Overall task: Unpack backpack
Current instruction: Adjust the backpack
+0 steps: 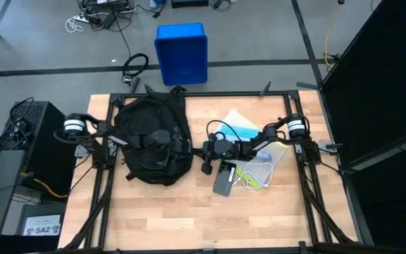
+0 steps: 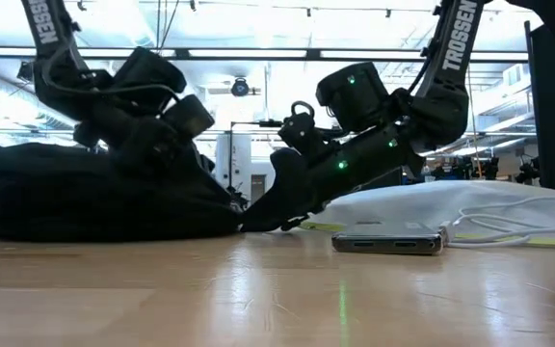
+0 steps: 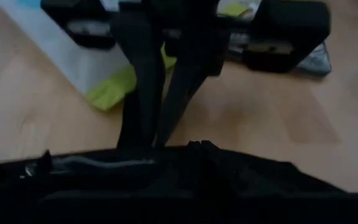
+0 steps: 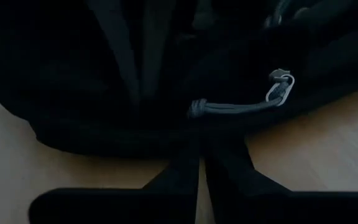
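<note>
The black backpack (image 1: 152, 137) lies flat on the left half of the table, straps toward the far edge. My left gripper (image 1: 162, 139) reaches across the pack to its right-hand edge; the pack's dark fabric hides its fingers. My right gripper (image 4: 196, 127) reaches in from the right to the pack's right-hand edge (image 2: 258, 217), shut at a grey cord zipper pull (image 4: 235, 107). In the left wrist view the right gripper's two fingers (image 3: 143, 87) narrow to a point at the pack's edge, beside a zipper line (image 3: 73, 163). My right gripper pinches the grey cord zipper pull at its knotted end (image 4: 196, 109), between its two fingertips. The fingers slant down from the table's right side. The cord runs sideways from the knot to its metal ring (image 4: 281, 87) on the pack, which stays lying on the table.
Right of the pack lie a dark flat phone-like device (image 1: 224, 178), a white cable (image 1: 256, 173), a yellow-green item (image 1: 249, 180) and a white-and-blue bag (image 1: 237, 127). A blue bin (image 1: 182, 53) stands on the floor beyond the far edge. Bare wood fills the table's near half.
</note>
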